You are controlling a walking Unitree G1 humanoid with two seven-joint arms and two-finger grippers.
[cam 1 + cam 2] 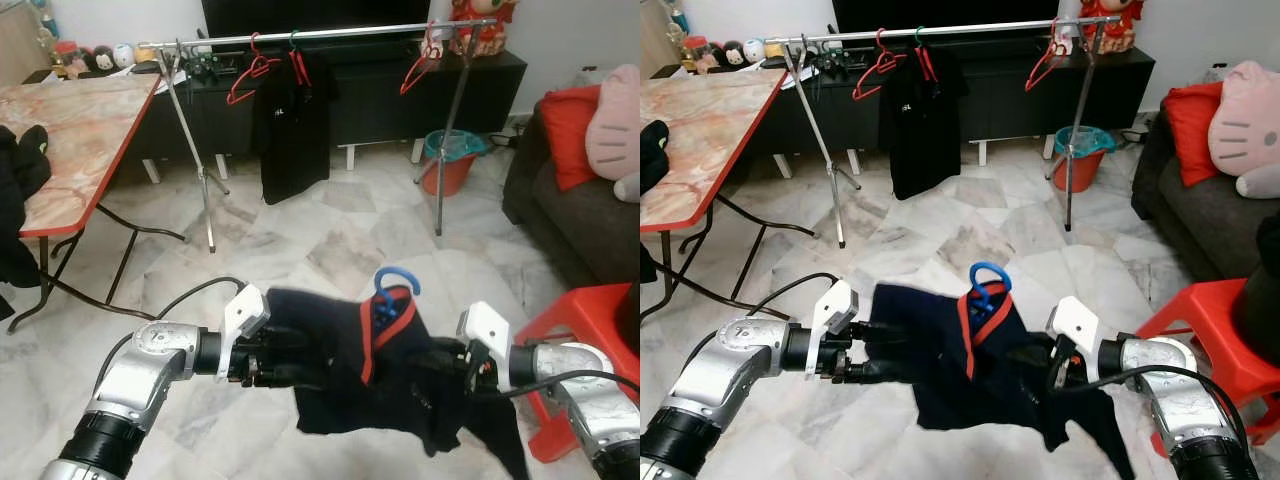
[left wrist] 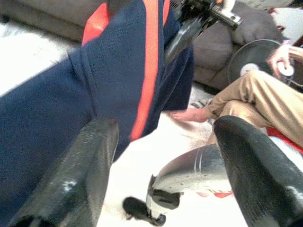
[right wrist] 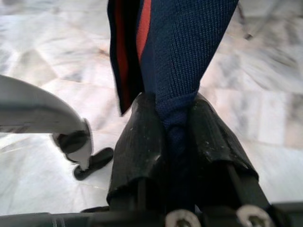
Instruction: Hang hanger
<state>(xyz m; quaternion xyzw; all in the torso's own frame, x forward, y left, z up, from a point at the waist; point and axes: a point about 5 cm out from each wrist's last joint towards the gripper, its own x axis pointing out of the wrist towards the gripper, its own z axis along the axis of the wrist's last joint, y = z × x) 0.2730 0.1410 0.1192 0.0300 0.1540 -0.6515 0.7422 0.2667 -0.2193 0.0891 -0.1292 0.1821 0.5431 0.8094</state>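
A navy garment (image 1: 392,385) with red trim hangs on a blue hanger whose hook (image 1: 397,283) sticks up above the collar. It is held low over the marble floor, between my two grippers. My left gripper (image 1: 285,358) reaches into the garment's left shoulder. In the left wrist view its fingers (image 2: 90,156) stand wide apart, with the cloth (image 2: 71,109) lying beyond one of them. My right gripper (image 3: 176,123) is shut on a fold of the navy cloth (image 3: 182,61) at the garment's right side (image 1: 445,362). The metal rail (image 1: 320,36) of the clothes rack stands ahead across the room.
The rail carries red hangers (image 1: 250,72) and a black shirt (image 1: 292,120). A folding table (image 1: 70,130) stands at the left, a red stool (image 1: 580,320) and a sofa (image 1: 570,200) at the right, an orange bucket (image 1: 450,160) by the rack. A seated person's legs (image 2: 255,94) are close by.
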